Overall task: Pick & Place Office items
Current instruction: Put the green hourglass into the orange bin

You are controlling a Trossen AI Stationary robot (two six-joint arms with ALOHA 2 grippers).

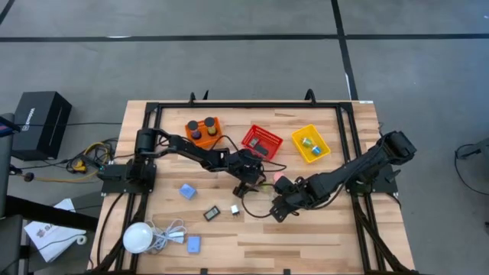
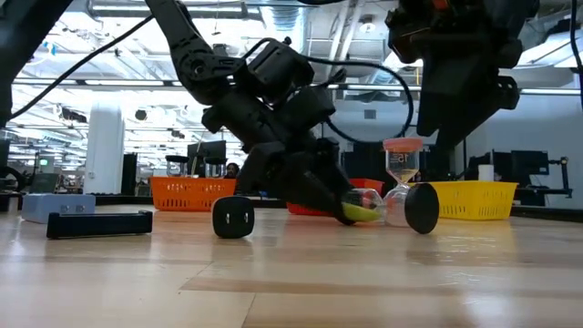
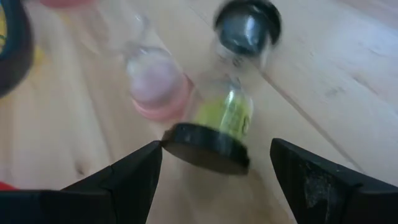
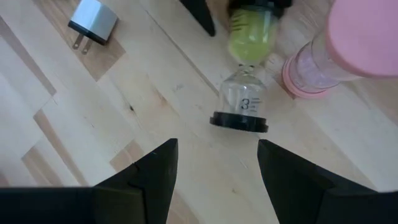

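Between the wide-spread left end effector fingers lies a green-sand hourglass.

Robot test bay in a large industrial hall

A wooden table is set on grey concrete floor; exposed ceiling ducting and distant workstations are seen beyond its far edge

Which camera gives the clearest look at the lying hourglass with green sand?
The right wrist view: the green-sand hourglass lies lengthwise, end cap and a printed 3 readable. The left wrist view shows it blurred, between the open left gripper fingers. The low view shows its green sand, clear glass and one black end cap beside that gripper. In the high view the arms hide it.
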